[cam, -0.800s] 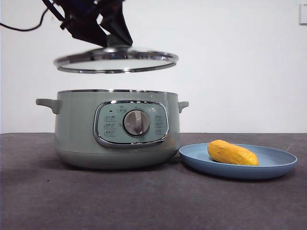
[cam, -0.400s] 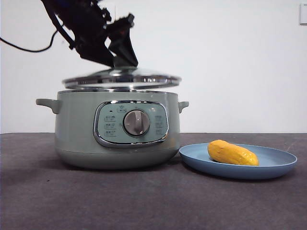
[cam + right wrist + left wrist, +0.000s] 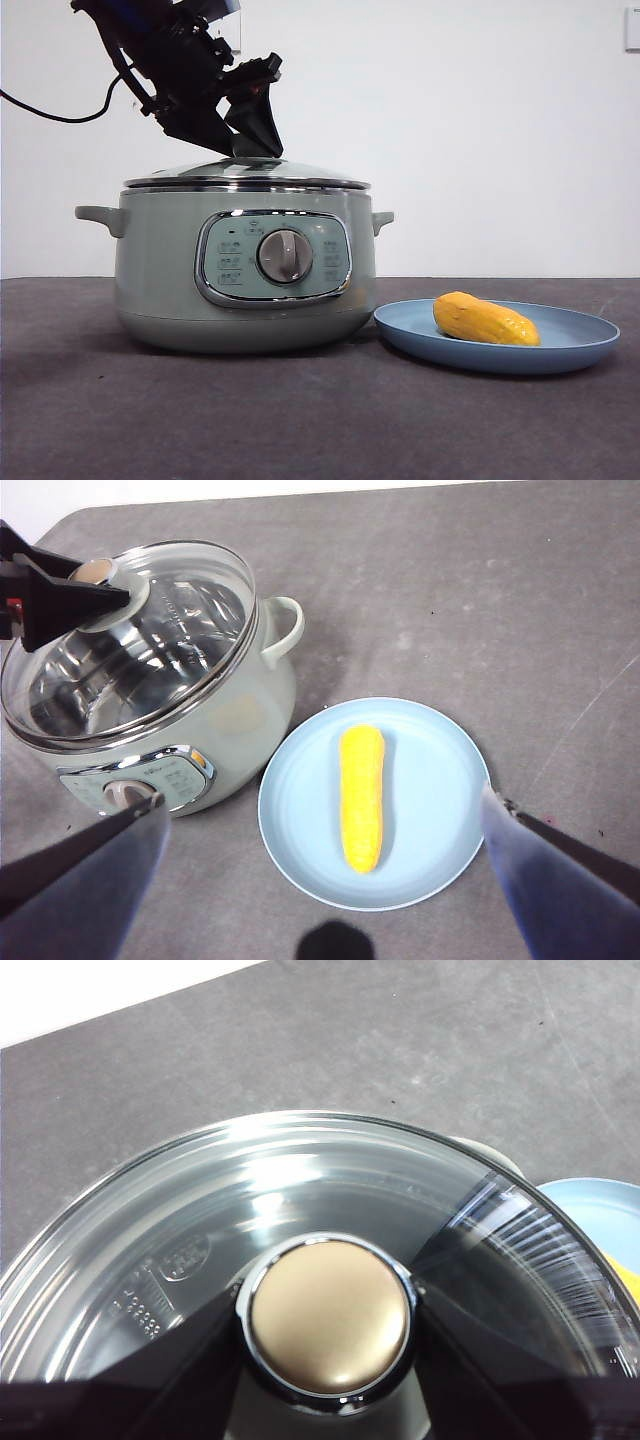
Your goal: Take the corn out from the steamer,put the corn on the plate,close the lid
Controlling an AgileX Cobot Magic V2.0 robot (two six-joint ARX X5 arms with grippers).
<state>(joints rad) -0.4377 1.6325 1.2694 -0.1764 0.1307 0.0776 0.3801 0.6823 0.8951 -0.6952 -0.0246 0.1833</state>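
The glass lid [image 3: 245,174] sits on the rim of the sage-green steamer [image 3: 160,270]. My left gripper [image 3: 248,140] is shut on the lid's knob [image 3: 330,1315], its jaws pressed to both sides of it. The yellow corn [image 3: 485,318] lies on the light-blue plate [image 3: 585,345] to the right of the steamer. My right gripper [image 3: 320,805] is open and empty, hovering high above the plate [image 3: 440,770] and the corn [image 3: 362,795]. The right wrist view also shows the steamer [image 3: 240,720] with the lid [image 3: 160,630] on it.
The dark grey table [image 3: 300,420] runs in front of the steamer and plate. A white wall stands behind. A black cable [image 3: 50,112] hangs from the left arm at the upper left.
My left gripper has lowered the lid from well above the steamer down onto its rim. The corn and plate have not moved.
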